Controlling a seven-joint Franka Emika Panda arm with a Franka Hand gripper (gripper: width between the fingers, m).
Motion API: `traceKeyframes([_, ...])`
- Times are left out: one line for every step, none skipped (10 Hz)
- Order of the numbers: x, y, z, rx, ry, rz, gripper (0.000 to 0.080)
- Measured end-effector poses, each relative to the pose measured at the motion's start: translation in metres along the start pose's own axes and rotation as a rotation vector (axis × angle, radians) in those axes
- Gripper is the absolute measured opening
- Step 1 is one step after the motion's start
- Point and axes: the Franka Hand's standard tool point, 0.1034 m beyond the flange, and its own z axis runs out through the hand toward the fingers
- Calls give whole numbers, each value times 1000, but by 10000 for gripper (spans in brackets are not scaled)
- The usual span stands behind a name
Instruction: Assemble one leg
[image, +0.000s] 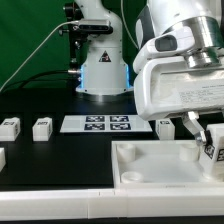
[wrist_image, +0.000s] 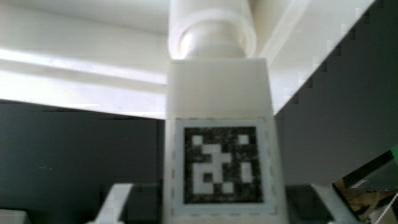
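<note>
My gripper (image: 203, 140) is shut on a leg (image: 210, 152), a white block with a black-and-white tag, and holds it over the right corner of the white tabletop (image: 150, 165). In the wrist view the held leg (wrist_image: 221, 140) stands between the fingers (wrist_image: 128, 200), tag facing the camera, its round end (wrist_image: 217, 38) pointing at the tabletop's white surface. Two more legs (image: 10, 127) (image: 42, 127) lie on the black table at the exterior view's left, and another (image: 167, 127) lies behind the gripper.
The marker board (image: 97, 124) lies flat behind the tabletop. A white robot base (image: 102, 60) stands at the back. A part of another white piece (image: 2, 157) shows at the exterior view's left edge.
</note>
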Motion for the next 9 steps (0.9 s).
traceKeyframes([0, 0, 0, -1, 6, 0, 293])
traceKeyframes([-1, 0, 0, -2, 8, -1, 293])
traceKeyframes([-1, 0, 0, -2, 9, -2, 293])
traceKeyframes([-1, 0, 0, -3, 11, -3, 293])
traceKeyframes([-1, 0, -1, -2, 9, -3, 293])
traceKeyframes([-1, 0, -1, -2, 8, -4, 293])
traceKeyframes([-2, 0, -1, 1, -4, -6, 293])
traceKeyframes([-4, 0, 0, 4, -21, -5, 372])
traceKeyframes([-4, 1, -1, 2, -21, -6, 372])
